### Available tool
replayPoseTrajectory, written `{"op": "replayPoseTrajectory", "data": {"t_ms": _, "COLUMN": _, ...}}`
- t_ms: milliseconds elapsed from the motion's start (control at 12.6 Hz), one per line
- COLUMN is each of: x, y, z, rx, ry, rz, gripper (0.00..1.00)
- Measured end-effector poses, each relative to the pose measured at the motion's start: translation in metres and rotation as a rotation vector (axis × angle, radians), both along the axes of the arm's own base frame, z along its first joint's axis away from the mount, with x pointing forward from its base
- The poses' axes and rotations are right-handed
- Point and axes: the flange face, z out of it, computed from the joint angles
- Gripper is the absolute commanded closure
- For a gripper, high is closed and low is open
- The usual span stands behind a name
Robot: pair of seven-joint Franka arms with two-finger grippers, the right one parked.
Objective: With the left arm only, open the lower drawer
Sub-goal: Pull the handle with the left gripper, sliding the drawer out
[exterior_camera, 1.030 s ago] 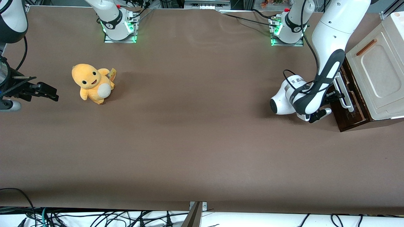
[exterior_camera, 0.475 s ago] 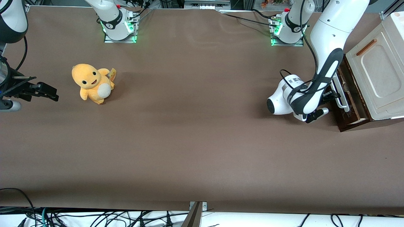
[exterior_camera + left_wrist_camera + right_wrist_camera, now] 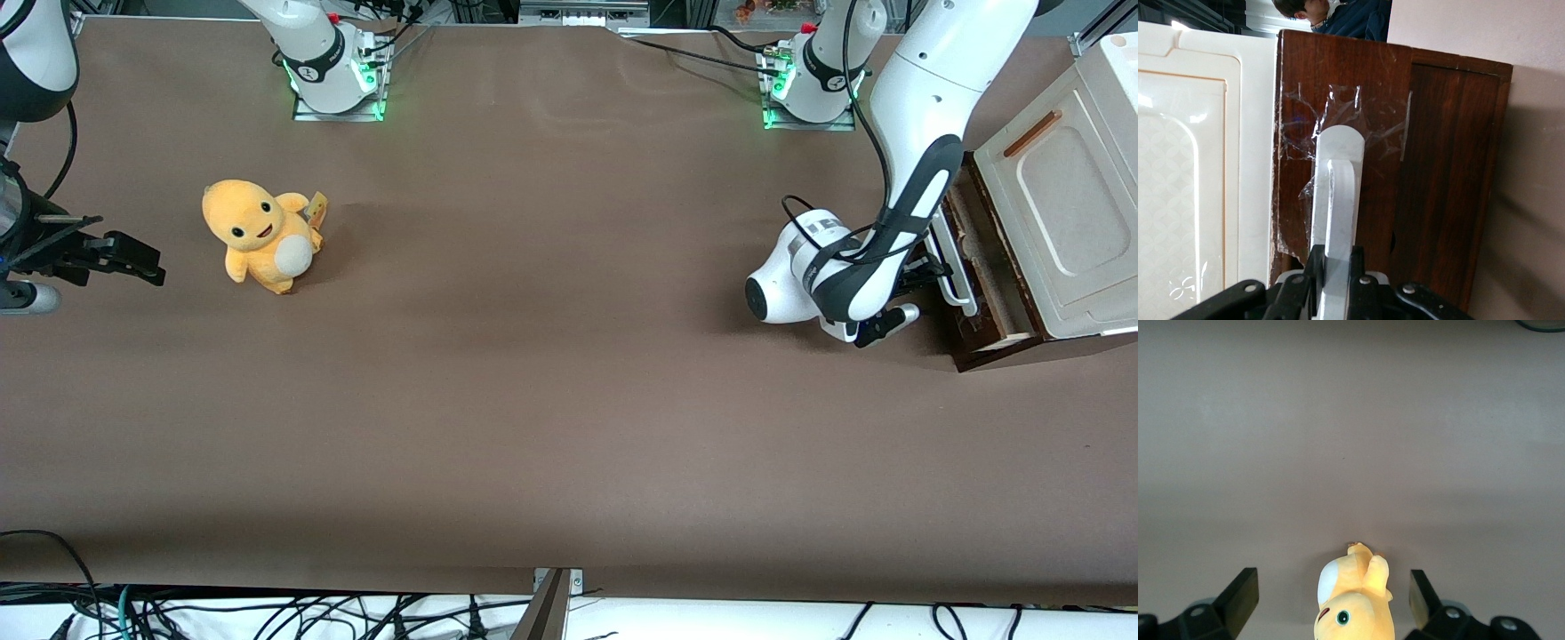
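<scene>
The brown counter (image 3: 533,400) is wide. At the working arm's end stands a cream-white panel (image 3: 1062,213), and the lower drawer (image 3: 973,267) under it sticks out a little, showing pale wood inside. Its front is dark brown with a long white bar handle (image 3: 1337,200). The left arm (image 3: 916,133) bends down in front of the drawer, and its end effector (image 3: 1335,283) looks clamped on that handle.

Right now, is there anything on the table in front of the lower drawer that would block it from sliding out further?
Nothing visible blocks it. The end effector is shut on the white bar handle of the lower drawer, and only the left arm stands in front of it.
</scene>
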Motion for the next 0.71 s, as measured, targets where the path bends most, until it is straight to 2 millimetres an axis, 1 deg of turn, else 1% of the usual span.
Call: {"op": "replayPoseTrajectory", "data": {"t_ms": 713, "x": 0.0013, "y": -0.0116, "z": 0.0027, "rx": -0.009, "ry": -0.001, "rz": 0.002, "gripper": 0.84}}
